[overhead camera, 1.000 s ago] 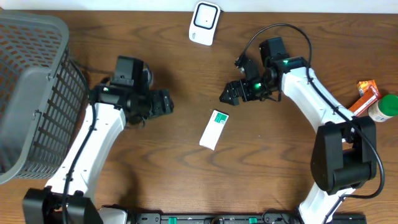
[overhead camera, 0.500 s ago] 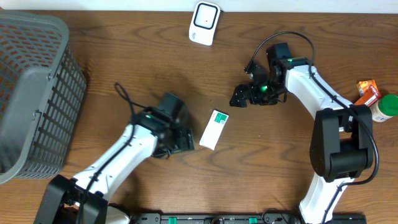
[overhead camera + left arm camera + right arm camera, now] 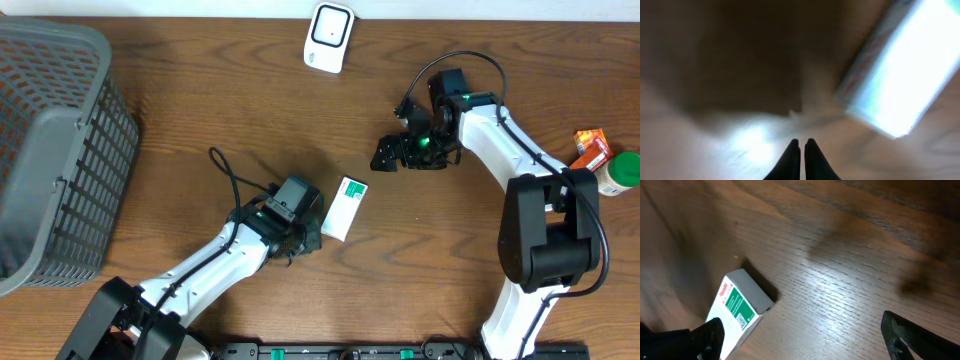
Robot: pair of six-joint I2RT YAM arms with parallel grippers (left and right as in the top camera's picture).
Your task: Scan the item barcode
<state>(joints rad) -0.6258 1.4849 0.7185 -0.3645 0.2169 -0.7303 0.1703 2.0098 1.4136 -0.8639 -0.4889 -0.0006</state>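
While the white box (image 3: pixel 345 208) lies flat near the middle of the table (image 3: pixel 200 110), the left gripper (image 3: pixel 312 238) sits pinched closed on nothing at its 8 o'clock, just beside its near end.
Its long axis runs from 1 o'clock to 7 o'clock in the overhead view, with the green label on the top face toward the 1 o'clock end; the right wrist view shows a red word along one edge and fine print on the green, both too small to read. The right gripper (image 3: pixel 385 157) hangs with its jaws spread wide at the box's 1 o'clock, apart from it. A white scanner (image 3: pixel 329 36) lies at 12 o'clock by the far edge, a grey basket (image 3: pixel 95 45) at 9 o'clock, and an orange packet (image 3: pixel 590 152) and a green-capped bottle (image 3: pixel 620 172) at 3 o'clock.
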